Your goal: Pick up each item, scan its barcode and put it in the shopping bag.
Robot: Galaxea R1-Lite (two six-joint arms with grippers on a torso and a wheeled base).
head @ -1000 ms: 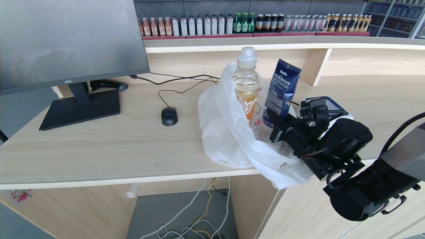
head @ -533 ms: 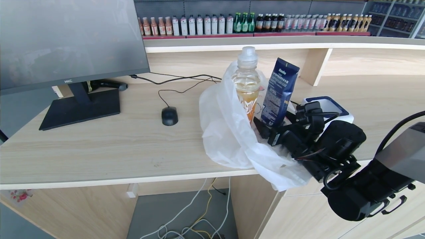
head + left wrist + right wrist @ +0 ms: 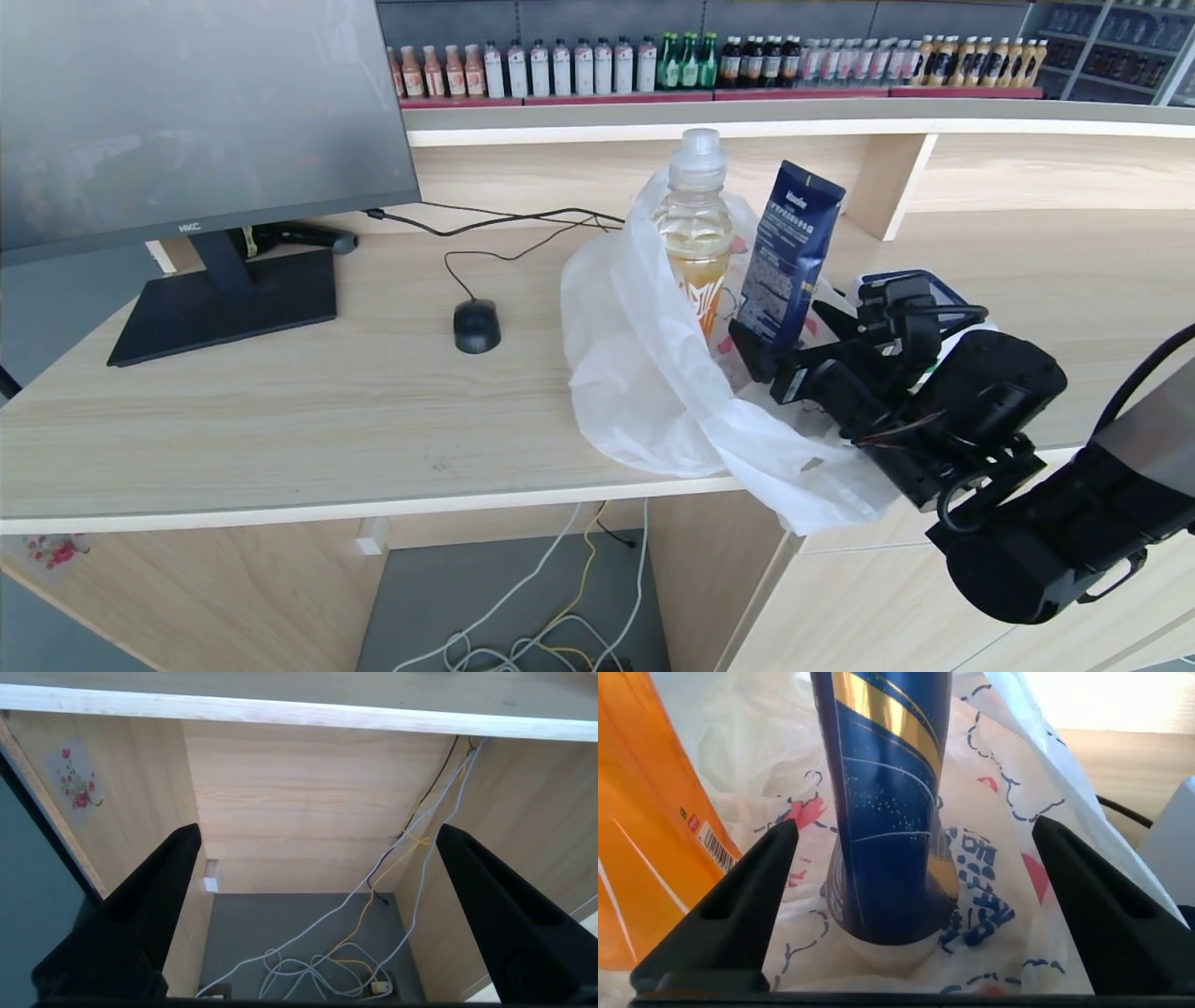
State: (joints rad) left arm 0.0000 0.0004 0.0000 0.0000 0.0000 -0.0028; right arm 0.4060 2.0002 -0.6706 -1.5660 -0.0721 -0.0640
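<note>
Head view: wooden counter (image 3: 280, 420), drink shelves (image 3: 709, 65) behind; right tool (image 3: 786, 329) spread around tube (image 3: 789, 243), left tool (image 3: 318, 831) spread.

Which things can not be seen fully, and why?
Head view: base of the dark blue squeeze tube, behind the right gripper and white plastic shopping bag.
Head view: bottom of the clear orange-drink bottle, inside the bag.
Right wrist view: tube's top, cut by the edge.

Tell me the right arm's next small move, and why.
Probably back the right gripper straight away from the tube. Its jaws stand open on either side of the tube without touching it. The tube stands on its base in the bag beside the bottle, so it looks released.
</note>
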